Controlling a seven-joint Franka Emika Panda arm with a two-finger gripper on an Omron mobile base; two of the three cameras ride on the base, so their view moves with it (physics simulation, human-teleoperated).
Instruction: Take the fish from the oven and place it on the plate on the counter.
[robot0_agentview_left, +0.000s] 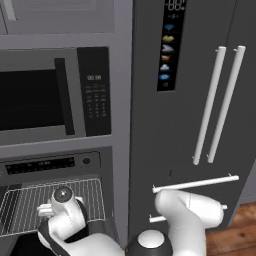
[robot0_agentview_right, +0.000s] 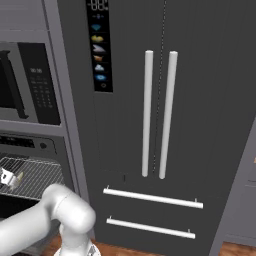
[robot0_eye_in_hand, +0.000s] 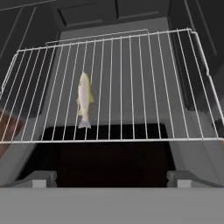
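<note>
Because the oven (robot0_agentview_left: 52, 200) stands open with its wire rack (robot0_eye_in_hand: 131, 87) drawn forward, the fish (robot0_eye_in_hand: 84, 99) is plainly exposed in the hand view. It is seen lying flat on the rack, left of the rack's middle and toward its front edge, with the tail pointing at that front edge and the head toward the back. Nothing else is seen on the rack.

The gripper (robot0_eye_in_hand: 111, 178) is held spread to its full width, nothing is held between its fingertips (robot0_eye_in_hand: 40, 178), and it is poised in front of the rack's front edge, apart from the fish.

The fish is judged to be light, small and slender, so little force should be needed to lift it. Its skin is likely to be smooth and slippery, and its body somewhat soft, so a hard squeeze could deform it or shoot it out of the grip. The thickest part, just behind the head, is judged the best place to be taken, with the fingers closed across the narrow width of the body, not along its length. The tail is thought too thin to be held securely. Since the wires lie directly beneath, the fingertips may be caught on them if lowered too far.
</note>
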